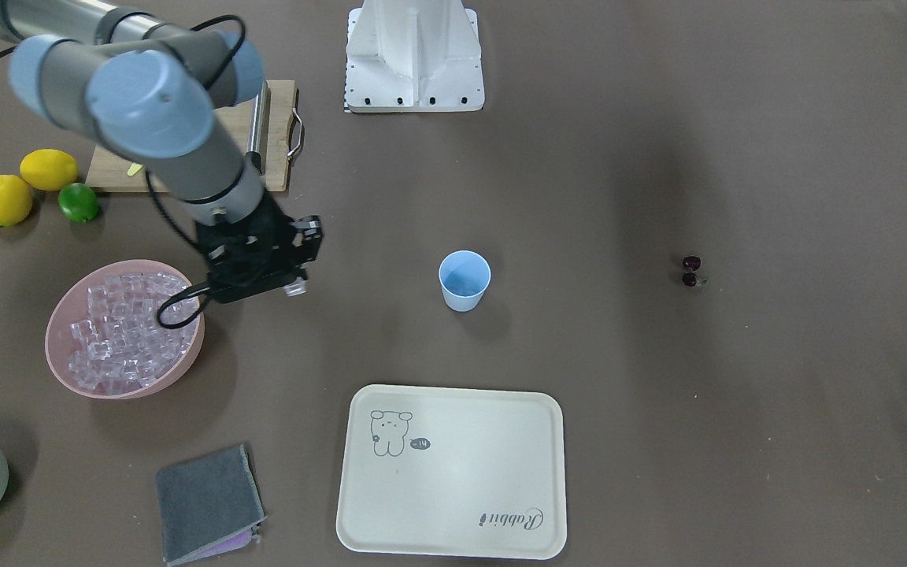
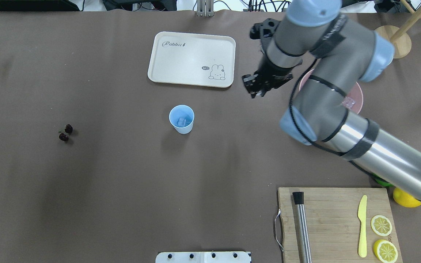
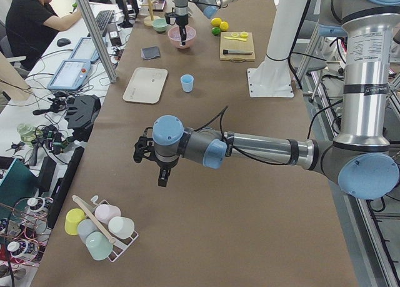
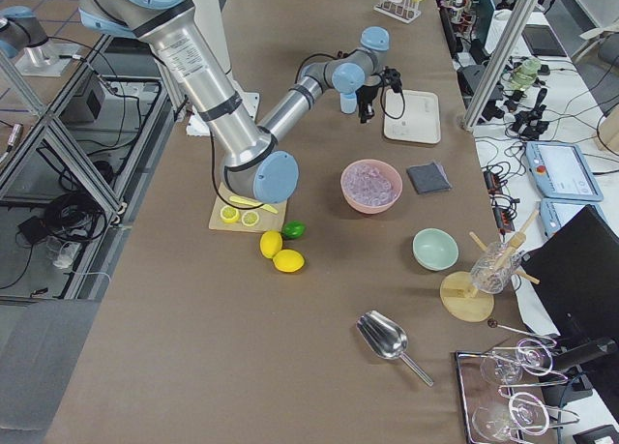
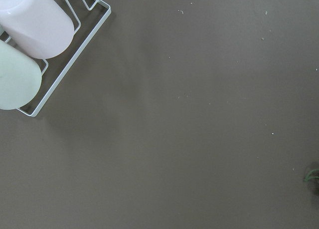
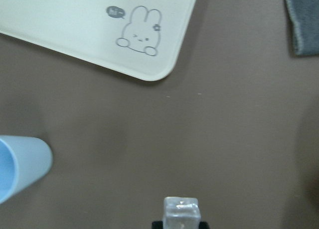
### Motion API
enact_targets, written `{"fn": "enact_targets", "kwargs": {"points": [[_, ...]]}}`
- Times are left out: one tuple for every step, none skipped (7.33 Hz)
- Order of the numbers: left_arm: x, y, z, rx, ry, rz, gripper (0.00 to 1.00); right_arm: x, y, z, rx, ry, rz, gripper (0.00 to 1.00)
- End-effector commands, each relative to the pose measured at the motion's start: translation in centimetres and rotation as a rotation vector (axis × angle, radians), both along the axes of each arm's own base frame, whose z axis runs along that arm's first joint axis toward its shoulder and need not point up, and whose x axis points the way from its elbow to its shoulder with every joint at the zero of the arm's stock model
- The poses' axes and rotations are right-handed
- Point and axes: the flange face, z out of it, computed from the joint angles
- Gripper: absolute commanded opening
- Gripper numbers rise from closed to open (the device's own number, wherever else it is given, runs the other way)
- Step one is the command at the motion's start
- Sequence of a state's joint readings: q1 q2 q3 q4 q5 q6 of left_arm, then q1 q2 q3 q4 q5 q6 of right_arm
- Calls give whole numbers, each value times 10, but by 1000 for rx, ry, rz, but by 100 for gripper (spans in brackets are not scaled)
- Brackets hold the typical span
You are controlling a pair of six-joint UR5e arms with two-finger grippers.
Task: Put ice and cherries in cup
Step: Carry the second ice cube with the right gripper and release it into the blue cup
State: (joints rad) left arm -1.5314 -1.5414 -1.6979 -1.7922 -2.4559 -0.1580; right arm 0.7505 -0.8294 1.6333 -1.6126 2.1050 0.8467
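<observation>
This is a robotics lab. A long table [image 3: 250, 237] under a brown sheet carries a white mount [image 1: 414, 55] at twelve o'clock in the front view, and a jointed robot arm [image 3: 262, 148] reaches over it. In the left side view, metal frame posts [image 3: 94, 34] stand at eleven o'clock, beside a man [image 3: 28, 21] at a desk with control tablets [image 3: 67, 74] and loose cables [image 3: 37, 102].
</observation>
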Motion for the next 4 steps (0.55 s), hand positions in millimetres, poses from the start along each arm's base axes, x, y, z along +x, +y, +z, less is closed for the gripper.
{"fn": "enact_targets", "kwargs": {"points": [[-1,0,1,-2,0,-1,98,-95,35,-85,-55,-4,89,13],[-1,0,3,-6,0,-1,98,-114,40,-92,-46,10,94,13],[-1,1,5,-12,0,-1,98,-124,47,-102,-23,-31,88,14],[-1,3,8,-16,-1,1,98,-132,49,-97,-10,-35,90,16]]}}
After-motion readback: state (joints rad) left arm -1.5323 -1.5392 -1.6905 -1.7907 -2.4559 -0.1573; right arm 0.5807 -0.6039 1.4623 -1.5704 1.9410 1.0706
